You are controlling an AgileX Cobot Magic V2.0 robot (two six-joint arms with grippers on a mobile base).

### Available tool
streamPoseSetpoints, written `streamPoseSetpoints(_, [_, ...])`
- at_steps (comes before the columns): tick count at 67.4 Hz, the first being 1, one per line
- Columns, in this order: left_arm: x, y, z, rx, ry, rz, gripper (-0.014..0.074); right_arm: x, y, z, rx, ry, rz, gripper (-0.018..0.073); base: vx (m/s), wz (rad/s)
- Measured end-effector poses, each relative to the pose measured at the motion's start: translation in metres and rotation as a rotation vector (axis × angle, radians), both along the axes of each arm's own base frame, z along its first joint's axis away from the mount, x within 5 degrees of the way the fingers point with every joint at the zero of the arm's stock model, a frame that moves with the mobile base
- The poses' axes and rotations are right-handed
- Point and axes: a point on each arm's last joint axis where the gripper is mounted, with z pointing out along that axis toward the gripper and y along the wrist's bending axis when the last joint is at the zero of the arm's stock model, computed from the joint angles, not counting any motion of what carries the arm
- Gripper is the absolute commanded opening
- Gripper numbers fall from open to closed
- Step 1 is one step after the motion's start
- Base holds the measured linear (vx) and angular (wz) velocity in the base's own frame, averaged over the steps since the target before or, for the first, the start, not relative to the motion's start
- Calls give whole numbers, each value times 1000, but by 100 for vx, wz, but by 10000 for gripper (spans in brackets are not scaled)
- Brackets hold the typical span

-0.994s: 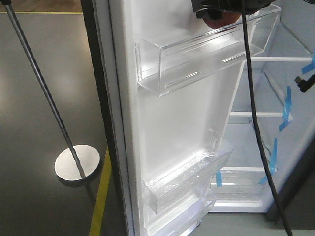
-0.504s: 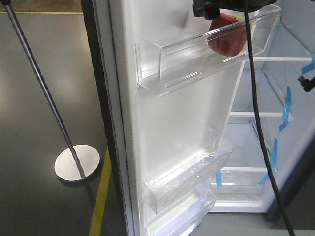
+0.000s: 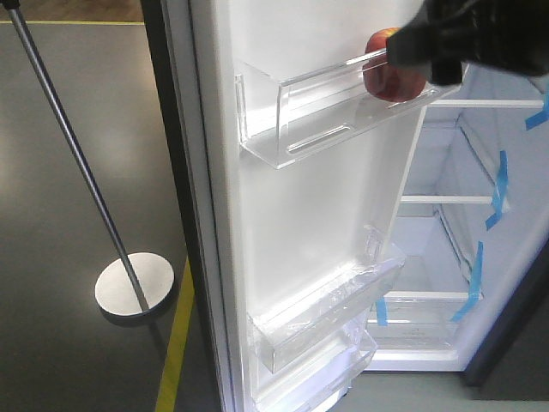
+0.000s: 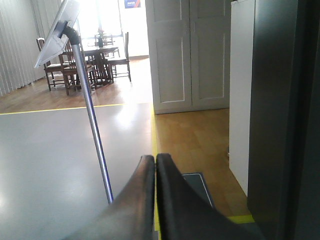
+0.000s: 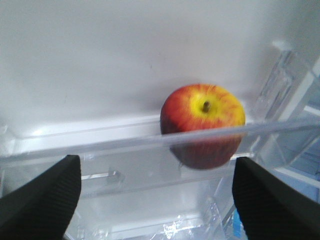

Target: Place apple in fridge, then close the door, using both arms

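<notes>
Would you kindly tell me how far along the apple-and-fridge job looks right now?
Done, it seems: the apple rests in the upper clear bin on the door, and the right gripper is open, its fingers apart from it. In hand: nothing; the left gripper is shut on nothing, facing the room. Left: the door stands wide open beside the fridge, so closing it remains.

Clear bin (image 5: 125, 144) wall between spread right gripper (image 5: 156, 199) and apple (image 5: 202, 112); free space above.
</notes>
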Motion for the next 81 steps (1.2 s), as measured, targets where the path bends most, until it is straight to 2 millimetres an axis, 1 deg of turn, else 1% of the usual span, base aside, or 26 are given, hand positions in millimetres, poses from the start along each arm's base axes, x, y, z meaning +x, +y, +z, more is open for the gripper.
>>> streamPoseSetpoints(1, [0,0,0,0,0,0,-6,-3,-1,-5,-1,12,2,587,0,0])
streamPoseSetpoints(2, [0,0,0,0,0,0,-6,-10,-3,-5,7,5,5,587,0,0])
streamPoseSetpoints(3, [0,0,0,0,0,0,-6,-11,-3,-9,3,14,7,587,0,0])
streamPoseSetpoints(6, [0,0,0,0,0,0,-6,-25,-7,-15,11,17,16,587,0,0])
streamPoseSetpoints(7, [0,0,0,0,0,0,-6,-26,-8,-19,7,26,17,587,0,0])
streamPoseSetpoints(9, [0,0,0,0,0,0,-6,-36,-11,-26,9,37,20,587,0,0])
streamPoseSetpoints(11, [0,0,0,0,0,0,-6,-44,-13,-28,13,36,23,587,0,0])
streamPoseSetpoints(17, [0,0,0,0,0,0,-6,-66,-21,-46,20,60,27,587,0,0])
streamPoseSetpoints(23, [0,0,0,0,0,0,-6,-91,-28,-68,34,89,34,587,0,0])
streamPoseSetpoints(25, [0,0,0,0,0,0,-6,-96,-30,-72,38,91,35,587,0,0])
streamPoseSetpoints(27, [0,0,0,0,0,0,-6,-106,-34,-78,44,86,37,587,0,0])
streamPoseSetpoints(29, [0,0,0,0,0,0,-6,-113,-36,-85,42,95,38,587,0,0])
streamPoseSetpoints(34, [0,0,0,0,0,0,-6,-129,-42,-97,48,89,39,587,0,0])
streamPoseSetpoints(41, [0,0,0,0,0,0,-6,-147,-48,-116,47,103,43,587,0,0])
streamPoseSetpoints(53, [0,0,0,0,0,0,-6,-168,-55,-145,42,136,51,587,0,0])
streamPoseSetpoints(62, [0,0,0,0,0,0,-6,-176,-58,-157,42,138,52,587,0,0])
streamPoseSetpoints(69, [0,0,1,0,-8,0,-6,-179,-59,-162,42,142,53,587,0,0])
streamPoseSetpoints(81, [0,0,2,-1,-22,0,-6,-179,-59,-162,43,144,54,587,0,0])
